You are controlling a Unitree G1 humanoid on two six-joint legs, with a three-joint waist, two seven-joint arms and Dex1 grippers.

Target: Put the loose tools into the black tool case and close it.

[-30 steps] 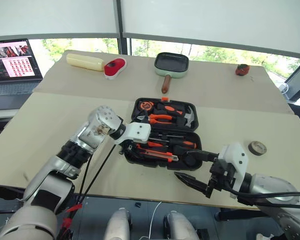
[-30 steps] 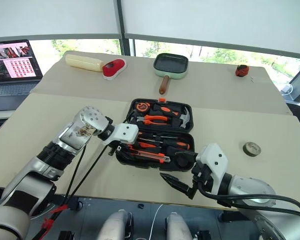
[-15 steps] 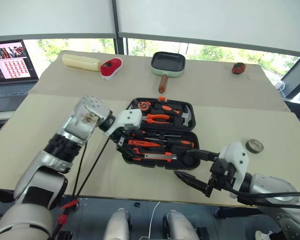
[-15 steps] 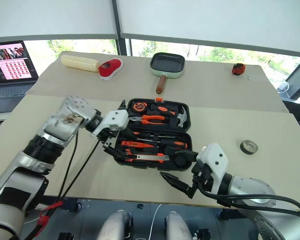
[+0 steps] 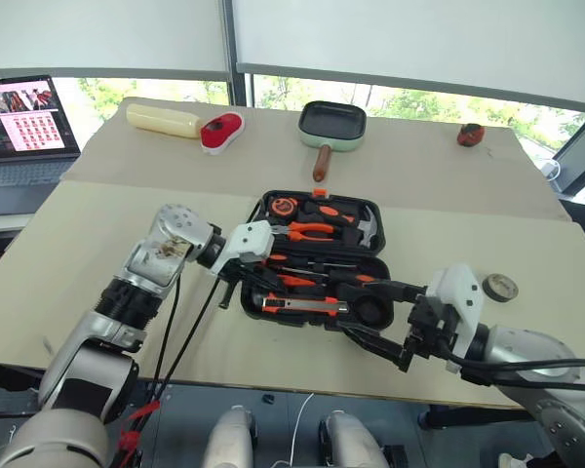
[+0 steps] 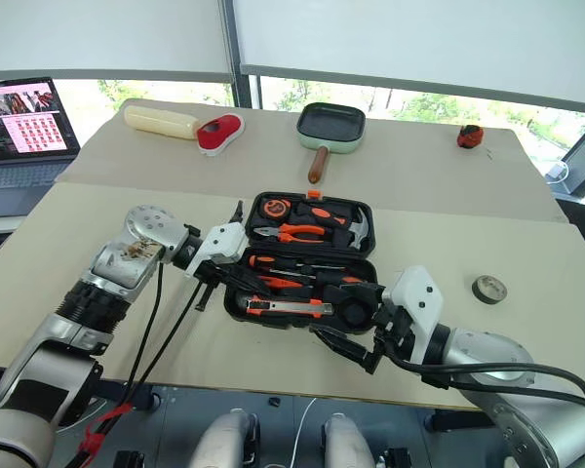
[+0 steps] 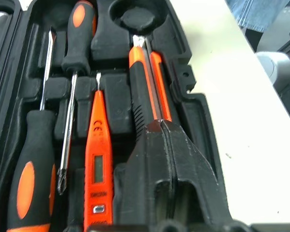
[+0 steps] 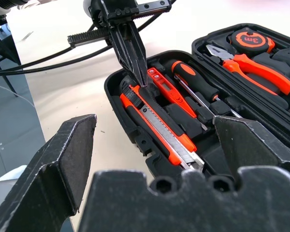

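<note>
Two closed fingertips (image 7: 162, 126) perhaps touch half-hidden knife (image 7: 144, 77).

The left arm reaches in from the left with its wrist bent toward the right, and its left pincer (image 8: 133, 53) angles downward with both black fingers pressed together into a single point. The right arm comes in low from the right, its forearm lying nearly level. Its right pincer (image 5: 375, 312) points to the left with the two fingers (image 8: 63, 159) spread wide apart, holding nothing.
</note>
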